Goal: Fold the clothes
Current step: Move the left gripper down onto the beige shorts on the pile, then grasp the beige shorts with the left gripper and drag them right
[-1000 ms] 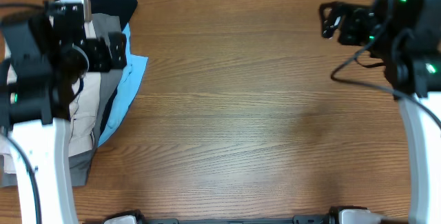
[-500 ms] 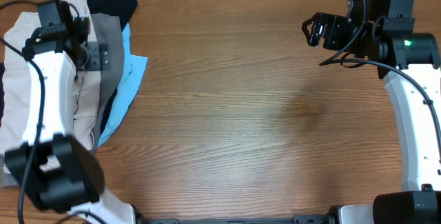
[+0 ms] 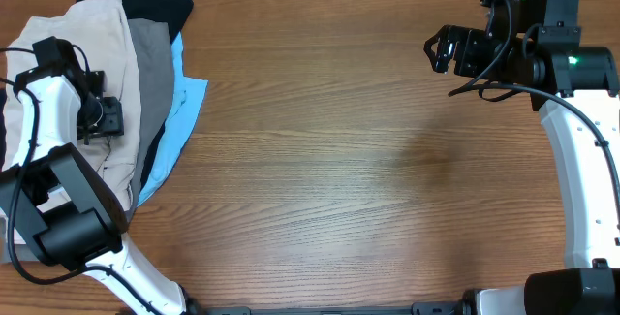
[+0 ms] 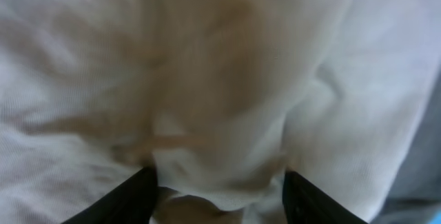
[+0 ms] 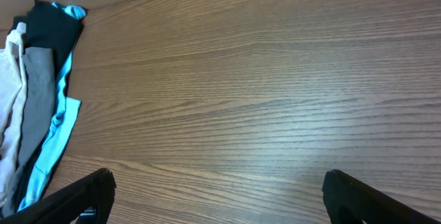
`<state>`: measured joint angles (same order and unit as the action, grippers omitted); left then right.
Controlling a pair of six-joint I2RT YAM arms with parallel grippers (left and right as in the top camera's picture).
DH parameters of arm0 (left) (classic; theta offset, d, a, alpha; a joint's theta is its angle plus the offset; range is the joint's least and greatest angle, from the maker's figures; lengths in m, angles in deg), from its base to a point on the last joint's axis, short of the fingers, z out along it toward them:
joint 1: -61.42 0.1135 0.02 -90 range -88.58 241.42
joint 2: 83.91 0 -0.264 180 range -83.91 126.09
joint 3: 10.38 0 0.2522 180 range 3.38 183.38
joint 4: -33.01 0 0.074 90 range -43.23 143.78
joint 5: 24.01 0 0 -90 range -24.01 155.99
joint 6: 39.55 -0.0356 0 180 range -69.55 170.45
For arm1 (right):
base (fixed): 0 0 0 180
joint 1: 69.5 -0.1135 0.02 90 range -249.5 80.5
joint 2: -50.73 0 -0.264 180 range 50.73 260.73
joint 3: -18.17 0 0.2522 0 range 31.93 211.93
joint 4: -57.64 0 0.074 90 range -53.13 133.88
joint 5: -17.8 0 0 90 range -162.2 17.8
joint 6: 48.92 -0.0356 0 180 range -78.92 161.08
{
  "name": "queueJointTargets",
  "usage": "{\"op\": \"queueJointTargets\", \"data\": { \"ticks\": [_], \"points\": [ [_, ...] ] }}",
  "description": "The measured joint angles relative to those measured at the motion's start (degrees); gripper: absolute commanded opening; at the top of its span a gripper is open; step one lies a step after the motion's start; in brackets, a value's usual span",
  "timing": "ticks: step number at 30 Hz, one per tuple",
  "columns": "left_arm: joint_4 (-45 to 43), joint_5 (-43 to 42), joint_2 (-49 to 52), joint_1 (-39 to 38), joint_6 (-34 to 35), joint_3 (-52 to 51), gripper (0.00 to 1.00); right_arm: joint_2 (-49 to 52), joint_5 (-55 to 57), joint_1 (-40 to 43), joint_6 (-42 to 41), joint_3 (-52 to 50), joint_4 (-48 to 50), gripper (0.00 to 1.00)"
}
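Observation:
The clothes lie in a heap at the table's left end: cream-beige shorts (image 3: pixel 97 34) on top, a grey piece (image 3: pixel 153 63), a light-blue piece (image 3: pixel 186 102) and a black piece (image 3: pixel 160 0) beneath. My left gripper (image 3: pixel 97 116) is pressed down into the cream shorts (image 4: pixel 227 79). Its jaws (image 4: pixel 220 179) stand partly apart with a raised fold of cream cloth between them. My right gripper (image 3: pixel 441 48) hangs wide open over bare wood at the far right with nothing in it (image 5: pixel 219 182). The heap (image 5: pixel 34 86) shows at the left edge of the right wrist view.
The wooden table (image 3: pixel 368 160) stretches between the heap and the right arm. Its far edge runs along the top of the overhead view. The left arm's base and links (image 3: pixel 58 218) cover the heap's lower part.
My left gripper has dropped from above the heap onto the cream shorts, and its jaws have narrowed around a fold. The right arm shifted a little left earlier, then held still.

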<state>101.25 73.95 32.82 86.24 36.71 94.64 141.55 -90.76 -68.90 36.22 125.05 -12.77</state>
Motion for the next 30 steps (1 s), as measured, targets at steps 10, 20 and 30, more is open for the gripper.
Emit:
{"op": "queueJointTargets", "data": {
  "ticks": [10, 20, 30],
  "points": [
    [-1.3, -0.3, 0.5, 0.2, -0.2, 0.0, 0.04, 0.0, 0.1, 0.0, 0.2, 0.0, 0.2, 1.0],
    [1.7, -0.2, 0.6, -0.1, 0.2, 2.0, 0.04, 0.0, 0.1, 0.0, 0.3, 0.0, 0.5, 1.0],
    [23.3, -4.7, 1.6, -3.1, 5.7, 21.1, 0.04, 0.0, 1.0, 0.0, 0.4, 0.0, 0.4, 0.99]
  ]
}}
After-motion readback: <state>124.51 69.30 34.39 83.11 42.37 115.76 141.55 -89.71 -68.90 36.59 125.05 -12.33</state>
